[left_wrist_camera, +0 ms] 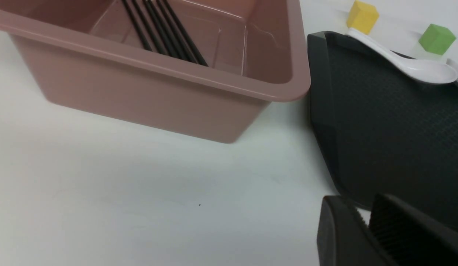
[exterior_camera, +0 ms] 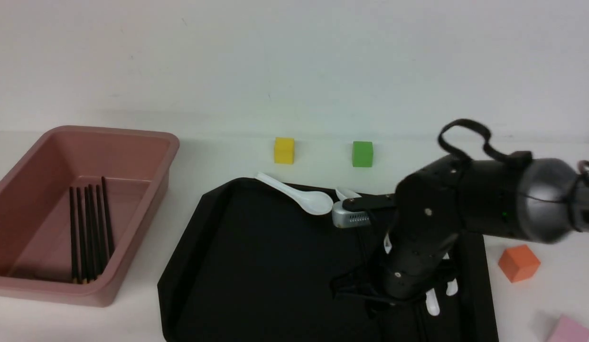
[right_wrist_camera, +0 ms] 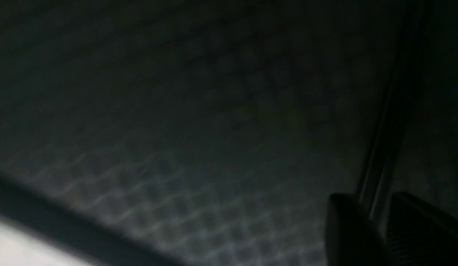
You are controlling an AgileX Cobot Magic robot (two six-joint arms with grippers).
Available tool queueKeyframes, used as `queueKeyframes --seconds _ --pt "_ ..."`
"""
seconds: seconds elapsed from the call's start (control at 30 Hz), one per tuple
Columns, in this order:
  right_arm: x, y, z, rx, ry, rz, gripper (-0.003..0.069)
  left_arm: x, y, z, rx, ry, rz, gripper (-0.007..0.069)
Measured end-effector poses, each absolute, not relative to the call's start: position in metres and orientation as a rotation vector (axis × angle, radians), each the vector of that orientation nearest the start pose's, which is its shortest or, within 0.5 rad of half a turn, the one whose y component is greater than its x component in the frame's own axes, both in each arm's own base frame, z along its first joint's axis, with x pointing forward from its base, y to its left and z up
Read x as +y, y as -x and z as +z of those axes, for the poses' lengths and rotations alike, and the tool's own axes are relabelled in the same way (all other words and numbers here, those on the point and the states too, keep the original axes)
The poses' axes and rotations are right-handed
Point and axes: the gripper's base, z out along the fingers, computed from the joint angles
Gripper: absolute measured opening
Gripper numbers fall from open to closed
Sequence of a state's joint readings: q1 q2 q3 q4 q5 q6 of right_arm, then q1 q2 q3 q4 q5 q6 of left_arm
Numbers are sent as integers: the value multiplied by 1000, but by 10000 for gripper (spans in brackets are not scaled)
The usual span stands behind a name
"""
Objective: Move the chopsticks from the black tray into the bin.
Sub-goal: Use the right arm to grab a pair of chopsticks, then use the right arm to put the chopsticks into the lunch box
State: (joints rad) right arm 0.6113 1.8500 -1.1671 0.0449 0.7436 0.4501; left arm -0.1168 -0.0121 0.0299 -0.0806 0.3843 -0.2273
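The black tray (exterior_camera: 256, 266) lies mid-table. My right gripper (exterior_camera: 365, 297) points down onto its right part. In the right wrist view two thin black chopsticks (right_wrist_camera: 378, 173) run across the tray floor and pass between its fingertips (right_wrist_camera: 347, 225); the gripper (right_wrist_camera: 376, 201) is part open, low at the tray. Several more chopsticks (exterior_camera: 90, 228) lie inside the pink bin (exterior_camera: 114, 130) at the left. My left gripper (left_wrist_camera: 363, 210) is part open and empty, over bare table between the bin (left_wrist_camera: 158, 92) and the tray's near left corner (left_wrist_camera: 391, 140); it is out of the front view.
A white spoon (exterior_camera: 299, 194) rests on the tray's far rim, another (exterior_camera: 346, 193) beside it, and more spoons (exterior_camera: 432, 301) show under the right arm. A yellow cube (exterior_camera: 284, 150) and a green cube (exterior_camera: 362, 154) stand behind the tray. An orange cube (exterior_camera: 518, 262) and a pink block (exterior_camera: 569, 330) sit right of it.
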Motion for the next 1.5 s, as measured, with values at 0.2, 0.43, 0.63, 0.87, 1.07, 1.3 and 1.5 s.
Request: queueKeyframes --seconds 0.2,0.43,0.63,0.87,1.07,1.3,1.5 --pt "206 -294 149 2994 214 124 310 -9 -52 169 1890 155 -315 138" --pt "207 -296 145 3011 216 103 268 -9 -52 169 1890 155 -315 138" --pt "207 -296 147 3011 224 93 104 -9 -52 169 1890 155 -315 138" --pt "201 -286 172 3022 206 115 106 -9 -52 169 1890 155 -315 138" --pt "190 -266 216 3037 213 145 106 -9 -52 169 1890 155 -315 138" --pt "209 -254 265 2917 297 607 106 -9 -52 169 1890 155 -315 138" --pt "273 -281 313 2557 510 1046 106 -9 -52 169 1890 155 -315 138"
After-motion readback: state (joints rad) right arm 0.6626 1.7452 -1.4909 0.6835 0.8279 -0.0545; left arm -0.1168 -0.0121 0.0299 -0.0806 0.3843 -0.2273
